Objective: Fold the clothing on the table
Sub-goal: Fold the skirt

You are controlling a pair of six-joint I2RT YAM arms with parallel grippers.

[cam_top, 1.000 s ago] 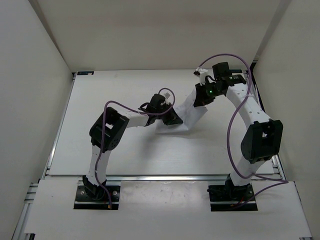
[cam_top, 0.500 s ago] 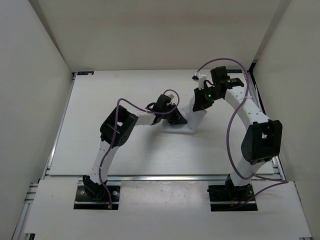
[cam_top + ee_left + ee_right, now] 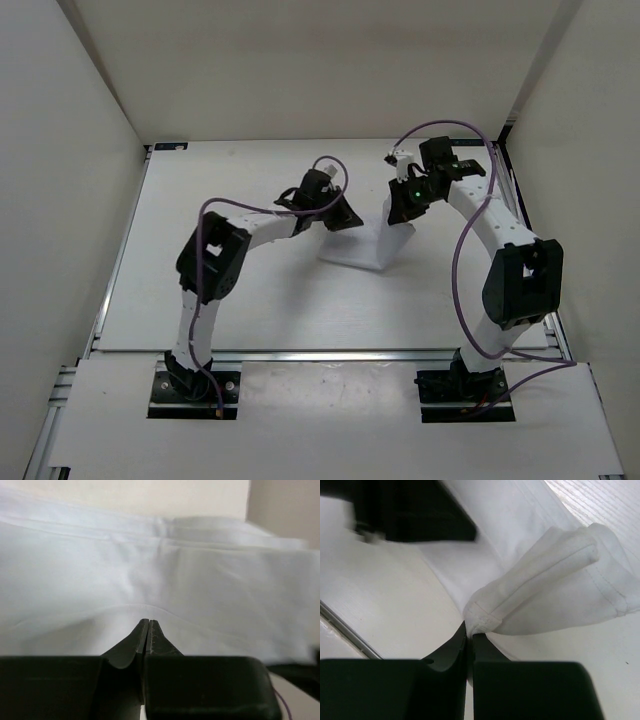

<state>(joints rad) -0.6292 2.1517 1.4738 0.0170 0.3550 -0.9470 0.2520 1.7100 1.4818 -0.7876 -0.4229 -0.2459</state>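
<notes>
Clothing (image 3: 365,248): white fabric, mid table (image 3: 240,300), slightly right of centre, spanning between both grippers.
Right gripper (image 3: 469,630): jaws clamped tight on a bunched, hemmed corner of the fabric.
Left gripper (image 3: 149,625): jaws pressed together, nothing held at the tips, over the fabric.

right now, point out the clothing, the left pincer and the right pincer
clothing (image 3: 362,248) top external view, middle of the spread white fabric
left pincer (image 3: 149,623) left wrist view, where the closed fingertips meet
right pincer (image 3: 469,630) right wrist view, fingertips pinching a bunched corner
</notes>
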